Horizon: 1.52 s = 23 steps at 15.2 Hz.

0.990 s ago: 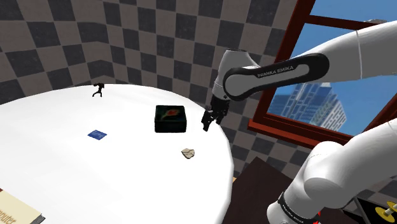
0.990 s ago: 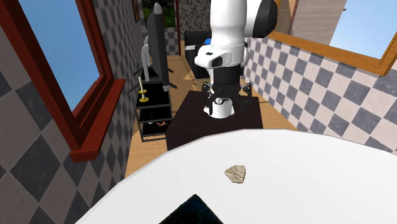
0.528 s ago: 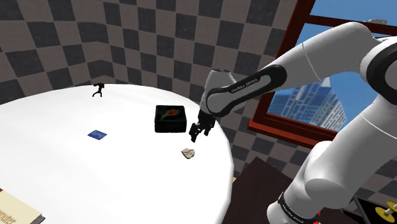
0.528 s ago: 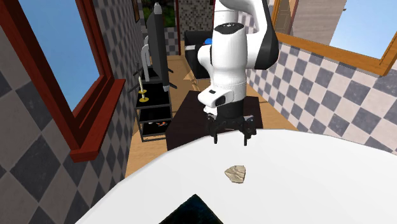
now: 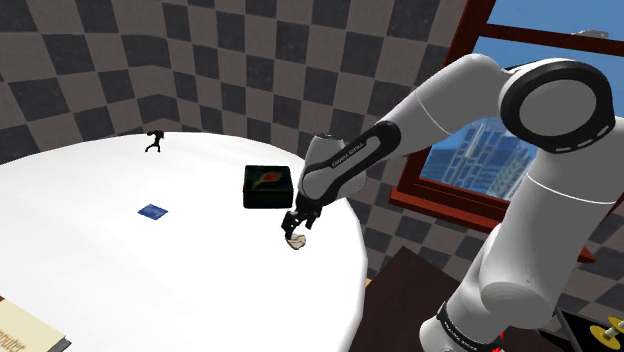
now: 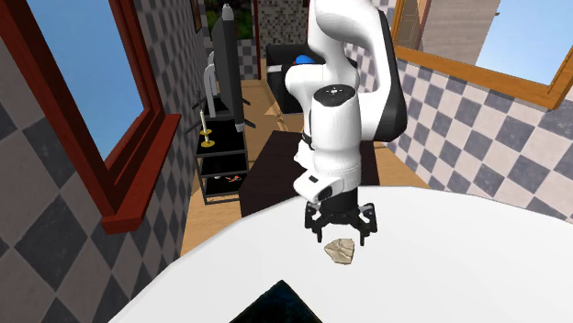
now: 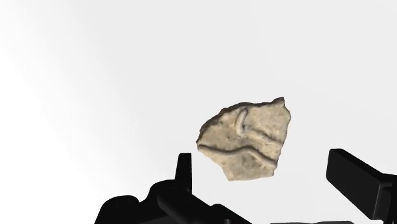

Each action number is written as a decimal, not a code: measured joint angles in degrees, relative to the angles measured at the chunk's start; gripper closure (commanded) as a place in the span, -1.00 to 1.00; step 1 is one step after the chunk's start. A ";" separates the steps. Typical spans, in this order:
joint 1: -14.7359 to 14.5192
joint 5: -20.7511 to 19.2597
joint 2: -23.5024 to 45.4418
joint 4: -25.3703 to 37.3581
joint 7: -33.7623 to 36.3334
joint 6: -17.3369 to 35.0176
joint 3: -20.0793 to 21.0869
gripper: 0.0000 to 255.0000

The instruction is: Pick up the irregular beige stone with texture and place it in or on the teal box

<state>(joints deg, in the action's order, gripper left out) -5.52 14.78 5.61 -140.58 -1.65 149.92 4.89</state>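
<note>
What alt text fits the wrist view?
A beige stone with a grooved surface lies on a white table, just ahead of the open black gripper. The two fingers stand apart on either side of the stone, not touching it.

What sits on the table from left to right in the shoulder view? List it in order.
book → blue card → dark box → beige stone, with the open gripper just above it.
</note>
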 measured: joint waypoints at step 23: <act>-0.33 0.99 4.19 0.30 -0.57 3.99 0.53 1.00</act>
<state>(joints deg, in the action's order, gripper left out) -5.85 15.76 9.80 -140.28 -2.22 153.91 5.41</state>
